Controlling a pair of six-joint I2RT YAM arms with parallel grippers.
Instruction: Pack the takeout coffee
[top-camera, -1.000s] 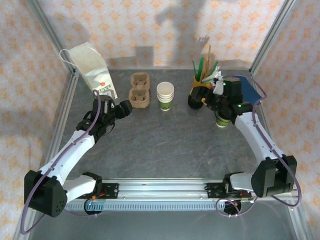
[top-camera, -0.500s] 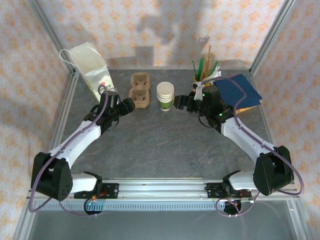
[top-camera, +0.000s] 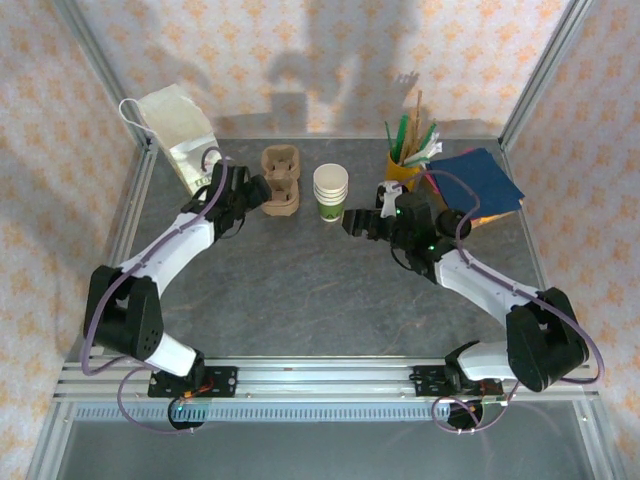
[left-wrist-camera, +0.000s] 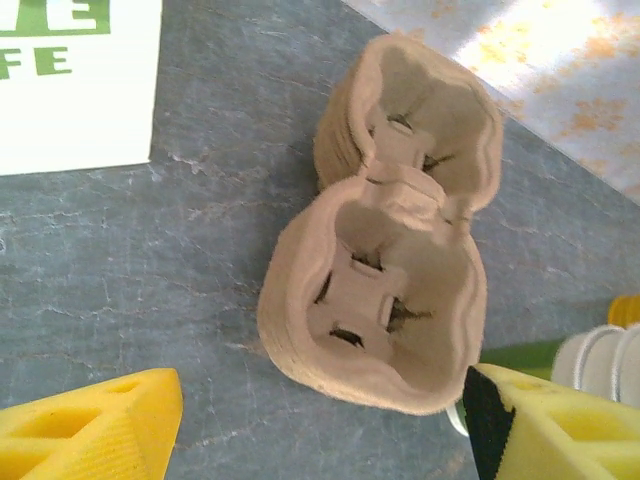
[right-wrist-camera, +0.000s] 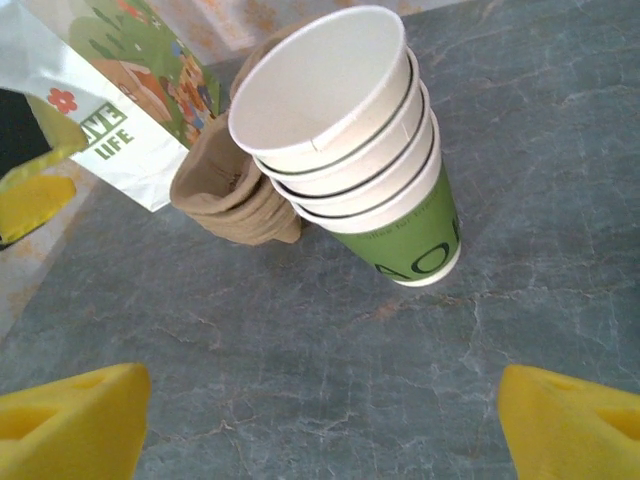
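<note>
Pincers are held wide and empty, the left pincer (left-wrist-camera: 320, 405) about the near end of the cardboard carriers (left-wrist-camera: 375, 300) and the right pincer (right-wrist-camera: 320, 400) before the stack of cups (right-wrist-camera: 350, 170), which could be toppled if closed on off-centre (the lidded coffee stands by the right arm).

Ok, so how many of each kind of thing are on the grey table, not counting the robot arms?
White paper bag with green print: 1
Stack of brown moulded-pulp two-cup carriers: 1
Stack of lidless white-and-green paper cups: 1
Yellow holder of sticks and straws: 1
Dark blue flat thing: 1
Black-lidded cup: 1
Total I can make out: 6
</note>
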